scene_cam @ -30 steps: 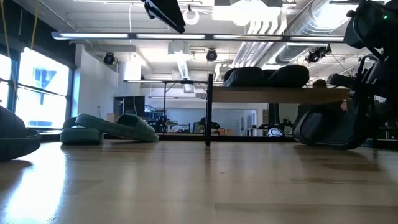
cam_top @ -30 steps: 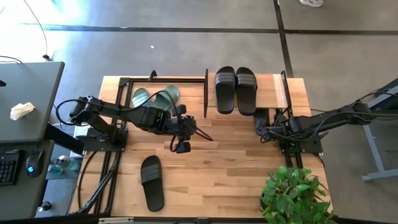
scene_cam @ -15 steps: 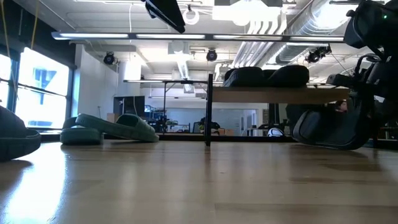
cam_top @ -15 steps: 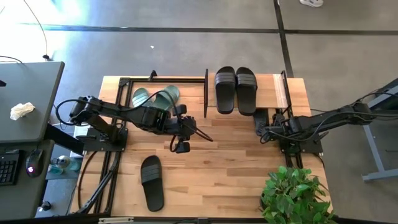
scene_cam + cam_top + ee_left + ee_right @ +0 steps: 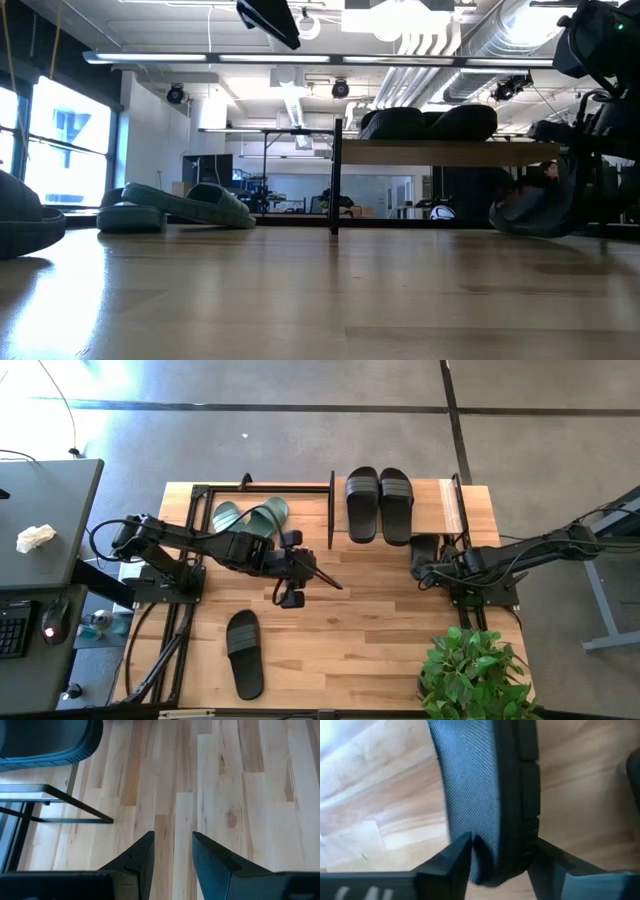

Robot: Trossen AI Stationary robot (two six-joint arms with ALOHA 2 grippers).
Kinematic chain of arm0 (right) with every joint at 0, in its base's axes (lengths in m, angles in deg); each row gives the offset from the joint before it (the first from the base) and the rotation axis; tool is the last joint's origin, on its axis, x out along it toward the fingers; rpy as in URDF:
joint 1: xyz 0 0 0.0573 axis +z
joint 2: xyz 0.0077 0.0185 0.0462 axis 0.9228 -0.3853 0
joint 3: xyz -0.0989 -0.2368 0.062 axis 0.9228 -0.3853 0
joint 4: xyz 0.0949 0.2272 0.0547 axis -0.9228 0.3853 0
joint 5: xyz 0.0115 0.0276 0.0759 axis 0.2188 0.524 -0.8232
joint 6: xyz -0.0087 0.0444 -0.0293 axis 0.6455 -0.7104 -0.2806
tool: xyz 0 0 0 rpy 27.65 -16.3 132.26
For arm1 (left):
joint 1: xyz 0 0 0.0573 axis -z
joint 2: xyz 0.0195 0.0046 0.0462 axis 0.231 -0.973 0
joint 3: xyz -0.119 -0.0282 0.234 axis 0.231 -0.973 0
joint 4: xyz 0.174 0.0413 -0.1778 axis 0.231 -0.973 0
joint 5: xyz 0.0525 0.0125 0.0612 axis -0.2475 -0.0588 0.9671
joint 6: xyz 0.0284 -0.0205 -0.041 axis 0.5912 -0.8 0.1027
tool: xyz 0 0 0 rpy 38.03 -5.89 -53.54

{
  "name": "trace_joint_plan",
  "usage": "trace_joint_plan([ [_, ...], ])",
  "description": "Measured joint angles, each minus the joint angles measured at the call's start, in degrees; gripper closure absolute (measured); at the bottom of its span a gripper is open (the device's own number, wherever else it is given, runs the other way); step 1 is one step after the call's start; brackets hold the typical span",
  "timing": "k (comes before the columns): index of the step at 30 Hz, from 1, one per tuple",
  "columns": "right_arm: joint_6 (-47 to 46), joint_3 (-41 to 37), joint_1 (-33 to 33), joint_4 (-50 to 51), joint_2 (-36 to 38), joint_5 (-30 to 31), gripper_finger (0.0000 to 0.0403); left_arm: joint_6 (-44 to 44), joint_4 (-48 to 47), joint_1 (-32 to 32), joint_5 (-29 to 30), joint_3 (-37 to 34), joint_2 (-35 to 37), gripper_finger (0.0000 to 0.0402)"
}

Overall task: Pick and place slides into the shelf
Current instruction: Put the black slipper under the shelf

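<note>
My right gripper (image 5: pixel 424 567) is opening around a black slide (image 5: pixel 421 549) at the near edge of the shelf (image 5: pixel 440 506), a wooden board on thin black rods. In the low view this slide (image 5: pixel 535 205) hangs tilted just above the table beside the shelf's board (image 5: pixel 440 152). A black pair (image 5: pixel 380 505) rests sole-down on the board. The sage-green pair (image 5: pixel 250 517) lies inside an open black frame, one slide leaning on the other. Another black slide (image 5: pixel 244 653) lies flat near the near edge. My left gripper (image 5: pixel 325 577) hovers open above the table's middle. My right gripper has the black slide's strap (image 5: pixel 492 815) loosely between its two opening fingers (image 5: pixel 452 857); ribbed rubber faces one finger and woven lining the other. It comes level from the table's right side. The slide is lifted clear of the table and tilted.
The open black frame's rods (image 5: pixel 60 800) stand close to my left gripper (image 5: pixel 172 847), with a green slide (image 5: pixel 50 740) beyond them. A potted plant (image 5: pixel 470 675) crowds the near right corner. Bare tabletop (image 5: pixel 360 630) stretches between the arms. A desk (image 5: pixel 40 520) stands off the table's left.
My right gripper has barely moved, but the black slide has turned so that it shows narrower and more on edge in the low view. The gripper has opened wider around the slide.
</note>
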Motion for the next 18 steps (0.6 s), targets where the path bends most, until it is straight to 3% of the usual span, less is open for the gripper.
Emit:
trace_joint_plan([
  [4,-3.7,0.0,0.0,0.2,-0.3,0.5,0.0197,0.0,1.1,0.0,-0.1,0.0,0.0,0.0286],
  [7,-6.1,0.0,0.0,0.2,-0.2,-2.5,0.0179,0.0,1.2,0.0,-0.2,0.0,0.0,0.0286],
  [18,-4.2,0.3,0.9,-2.1,-0.2,-13.9,0.0191,2.2,2.2,0.0,-0.3,0.0,0.0,0.0286],
])
